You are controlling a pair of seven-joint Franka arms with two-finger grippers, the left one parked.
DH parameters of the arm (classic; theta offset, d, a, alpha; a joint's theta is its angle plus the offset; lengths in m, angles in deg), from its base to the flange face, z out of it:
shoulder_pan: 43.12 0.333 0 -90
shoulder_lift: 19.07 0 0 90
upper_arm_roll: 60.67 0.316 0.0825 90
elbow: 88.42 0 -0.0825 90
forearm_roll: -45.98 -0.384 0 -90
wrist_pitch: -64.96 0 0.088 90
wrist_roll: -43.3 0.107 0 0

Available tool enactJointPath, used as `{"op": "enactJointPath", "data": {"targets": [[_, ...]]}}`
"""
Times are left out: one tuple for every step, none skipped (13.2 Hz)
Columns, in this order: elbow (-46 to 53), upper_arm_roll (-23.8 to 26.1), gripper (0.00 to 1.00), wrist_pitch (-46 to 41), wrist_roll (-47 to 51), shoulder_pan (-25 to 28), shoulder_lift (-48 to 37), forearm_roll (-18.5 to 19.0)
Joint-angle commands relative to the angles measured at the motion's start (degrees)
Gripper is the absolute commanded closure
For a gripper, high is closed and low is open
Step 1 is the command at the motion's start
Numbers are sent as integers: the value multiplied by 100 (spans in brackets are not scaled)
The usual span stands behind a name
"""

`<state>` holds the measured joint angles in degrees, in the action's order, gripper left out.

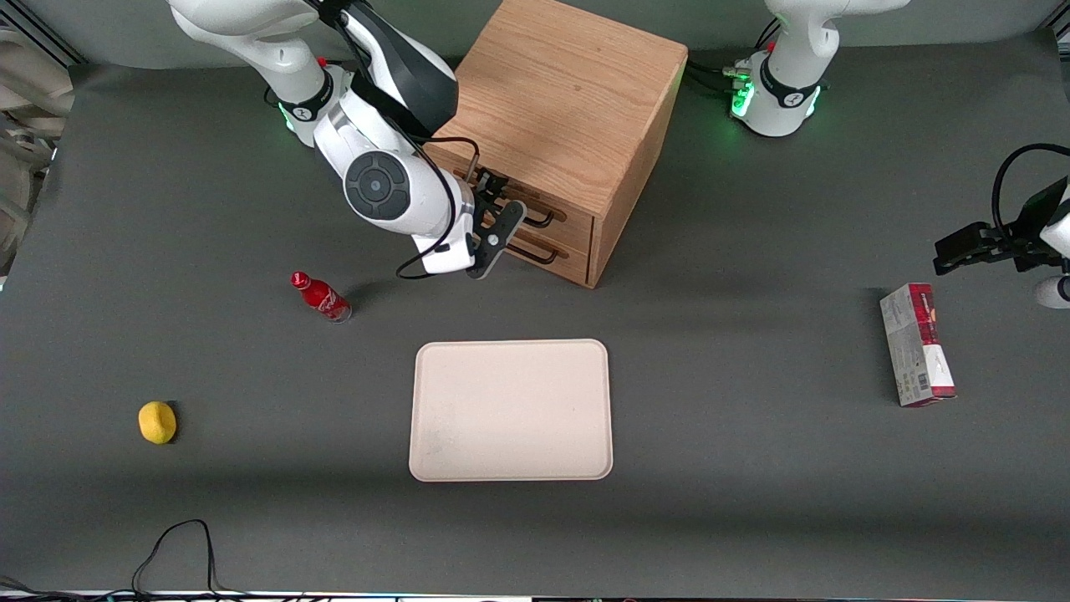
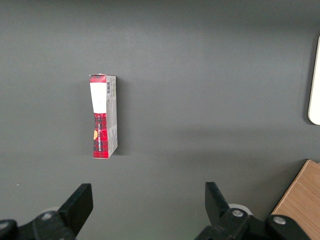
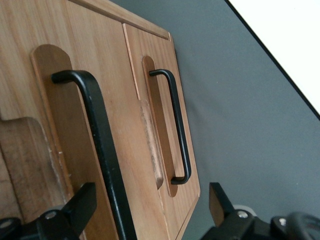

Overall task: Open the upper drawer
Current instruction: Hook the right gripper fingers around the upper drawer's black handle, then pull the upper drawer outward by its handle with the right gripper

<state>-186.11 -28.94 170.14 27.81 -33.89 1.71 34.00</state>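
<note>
Two oak drawers are sitting stacked in the front of the cube-shaped wooden cabinet (image 1: 568, 125), and the upper drawer (image 1: 535, 211) is the top one, closed flush with the cabinet face. Gripper (image 1: 493, 219) is hovering right in front of that drawer, fingers spread apart, straddling the dark bar handle (image 3: 102, 150) without clamping it; one finger (image 3: 82, 205) is lying against the wood beside the bar, the other finger (image 3: 218, 202) is hanging out over grey tabletop. The working arm's wrist housing is covering part of the drawer front in the front view, so only the handle's end toward the parked arm is showing there. In the right wrist view the handle is running out of frame between the fingers, its lower end cut off. Drawer face is showing light oak grain with a rounded recess under the thin black bar. The lower drawer (image 1: 556, 255) is matching it, just below. Nearer the camera: yellow lemon-like object (image 1: 156, 421), red bottle (image 1: 321, 296) standing upright, beige tray (image 1: 511, 410), red-and-grey box (image 1: 916, 344).
</note>
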Motion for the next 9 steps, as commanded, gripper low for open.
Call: {"op": "enactJointPath", "data": {"targets": [[-101,-35,0,362,-349,9,109,29],[-75,-35,0,451,-349,9,188,238],[-40,-44,0,486,-358,0,250,388],[65,-62,0,487,-393,0,294,486],[188,-88,0,478,-471,-8,338,556],[328,-106,0,478,-455,-26,338,670],[477,-219,0,478,-437,-17,347,915],[636,-316,0,486,-463,-17,417,1222],[855,-456,0,478,-489,-26,539,1442]]}}
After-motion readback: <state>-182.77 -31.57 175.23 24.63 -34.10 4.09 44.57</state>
